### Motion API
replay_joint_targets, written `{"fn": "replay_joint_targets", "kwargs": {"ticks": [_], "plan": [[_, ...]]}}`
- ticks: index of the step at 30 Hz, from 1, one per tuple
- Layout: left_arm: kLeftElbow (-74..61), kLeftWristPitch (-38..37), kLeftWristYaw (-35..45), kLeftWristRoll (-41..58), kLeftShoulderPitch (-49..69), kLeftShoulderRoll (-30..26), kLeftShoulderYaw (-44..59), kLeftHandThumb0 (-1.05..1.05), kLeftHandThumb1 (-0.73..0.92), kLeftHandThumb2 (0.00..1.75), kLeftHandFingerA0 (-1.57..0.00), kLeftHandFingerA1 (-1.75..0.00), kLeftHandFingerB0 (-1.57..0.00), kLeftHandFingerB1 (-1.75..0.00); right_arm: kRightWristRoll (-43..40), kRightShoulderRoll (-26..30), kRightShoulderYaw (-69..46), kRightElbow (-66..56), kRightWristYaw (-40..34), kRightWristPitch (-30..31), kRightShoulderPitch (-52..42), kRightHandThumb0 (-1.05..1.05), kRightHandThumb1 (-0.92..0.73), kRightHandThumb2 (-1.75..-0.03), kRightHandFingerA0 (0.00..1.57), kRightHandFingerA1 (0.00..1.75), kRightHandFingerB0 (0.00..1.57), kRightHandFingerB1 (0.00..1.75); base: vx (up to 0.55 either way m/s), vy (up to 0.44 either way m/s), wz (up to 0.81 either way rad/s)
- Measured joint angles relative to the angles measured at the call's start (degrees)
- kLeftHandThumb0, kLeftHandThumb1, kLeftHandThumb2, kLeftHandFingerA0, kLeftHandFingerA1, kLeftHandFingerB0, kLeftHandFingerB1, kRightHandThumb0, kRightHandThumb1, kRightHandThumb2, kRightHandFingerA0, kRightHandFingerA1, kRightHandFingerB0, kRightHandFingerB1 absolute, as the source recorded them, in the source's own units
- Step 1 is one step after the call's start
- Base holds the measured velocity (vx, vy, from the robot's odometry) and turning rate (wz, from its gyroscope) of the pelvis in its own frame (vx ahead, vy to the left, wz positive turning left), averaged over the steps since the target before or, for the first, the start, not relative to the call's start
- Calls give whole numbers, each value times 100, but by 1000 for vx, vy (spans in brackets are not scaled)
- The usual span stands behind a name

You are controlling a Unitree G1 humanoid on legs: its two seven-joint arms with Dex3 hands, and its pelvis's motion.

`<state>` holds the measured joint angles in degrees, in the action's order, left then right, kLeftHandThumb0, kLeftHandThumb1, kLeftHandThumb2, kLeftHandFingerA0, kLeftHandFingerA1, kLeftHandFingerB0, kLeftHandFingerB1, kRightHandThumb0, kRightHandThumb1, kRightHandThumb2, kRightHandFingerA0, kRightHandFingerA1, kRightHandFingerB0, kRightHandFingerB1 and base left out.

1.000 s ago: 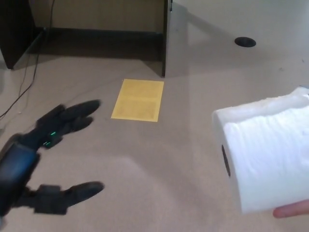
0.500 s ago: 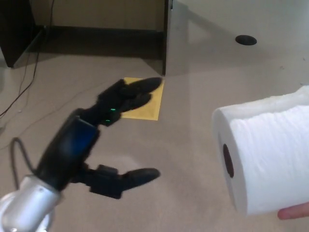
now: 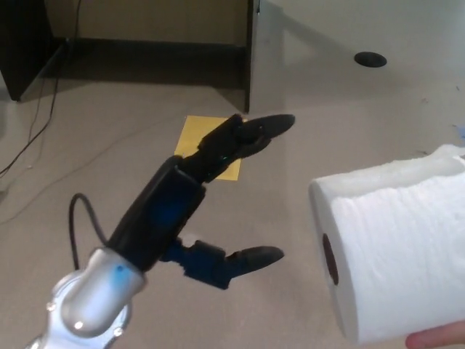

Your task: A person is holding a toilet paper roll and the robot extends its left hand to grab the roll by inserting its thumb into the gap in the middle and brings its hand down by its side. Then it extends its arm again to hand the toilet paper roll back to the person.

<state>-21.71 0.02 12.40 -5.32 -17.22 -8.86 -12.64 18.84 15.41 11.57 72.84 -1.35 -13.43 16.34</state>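
Left robot hand (image 3: pixel 207 196), glossy black, spread empty beside soft, quilted toilet paper roll (image 3: pixel 392 251) with seemingly cardboard core.

A yellow sheet (image 3: pixel 195 142) lay flat on the tan floor (image 3: pixel 327 138). Just beyond its far right corner stood the dark edge of a panel (image 3: pixel 248 58). Well right of the sheet, a dark round hole (image 3: pixel 370 59). Far left of it, a thin black cable (image 3: pixel 40 127) and a dark cabinet (image 3: pixel 25 40).
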Motion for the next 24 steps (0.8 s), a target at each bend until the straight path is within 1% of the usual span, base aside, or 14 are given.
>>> {"fn": "replay_joint_targets", "kwargs": {"ticks": [1,4,5,9,12,13,15,16,17,20,21,24], "plan": [[55,4,-16,-49,-66,18,-3,-23,27,83,-8,-50,-6,-50,2,-1,7,5,0,0,0,-36,-66,-60,67,57,48,40,0,0,0],[219,4,-51,-124,-220,60,-2,-22,27,83,-7,-50,-6,-50,11,-1,27,15,-1,0,1,-36,-66,-60,66,56,48,41,0,0,0],[261,5,-68,-143,-293,92,-1,-44,38,59,-20,-37,-12,-31,11,-1,28,18,-1,0,4,-35,-66,-60,66,55,47,41,0,0,0],[291,52,-82,-183,-476,209,-2,-46,37,60,-20,-37,-10,-31,10,-1,27,21,-1,0,20,-36,-65,-60,66,58,46,40,0,0,0],[361,60,-85,-242,-551,299,-46,-50,37,62,-22,-39,-13,-33,8,-2,25,21,-1,0,20,-35,-66,-60,67,58,47,40,0,0,0],[373,60,-85,-254,-553,326,-63,-24,23,82,-8,-50,-7,-50,9,-2,26,21,-2,0,19,-35,-66,-60,68,60,47,40,0,0,0],[366,70,-84,-274,-552,400,-121,-24,23,82,-8,-50,-6,-50,10,-3,30,21,-3,1,17,-36,-66,-60,68,60,48,40,0,0,0],[360,77,-84,-279,-552,425,-151,-51,37,62,-22,-39,-13,-33,11,-3,31,22,-5,1,17,-36,-66,-60,67,59,48,40,0,0,0],[355,83,-83,-284,-552,445,-178,-25,22,81,-8,-50,-6,-50,11,-3,32,23,-7,1,17,-36,-66,-59,66,58,48,41,0,0,0],[346,107,-83,-320,-551,492,-274,-25,21,81,-7,-50,-5,-50,11,-3,33,34,-7,1,17,-37,-66,-60,66,58,48,41,0,0,0],[337,131,-83,-336,-551,509,-299,-50,37,61,-19,-38,-12,-32,11,-4,34,36,-7,1,17,-37,-66,-60,66,58,48,41,0,0,0],[311,159,-83,-372,-551,521,-378,-49,36,61,-19,-38,-10,-31,10,-5,34,37,-7,1,17,-36,-66,-60,66,56,48,40,0,0,0]]}}
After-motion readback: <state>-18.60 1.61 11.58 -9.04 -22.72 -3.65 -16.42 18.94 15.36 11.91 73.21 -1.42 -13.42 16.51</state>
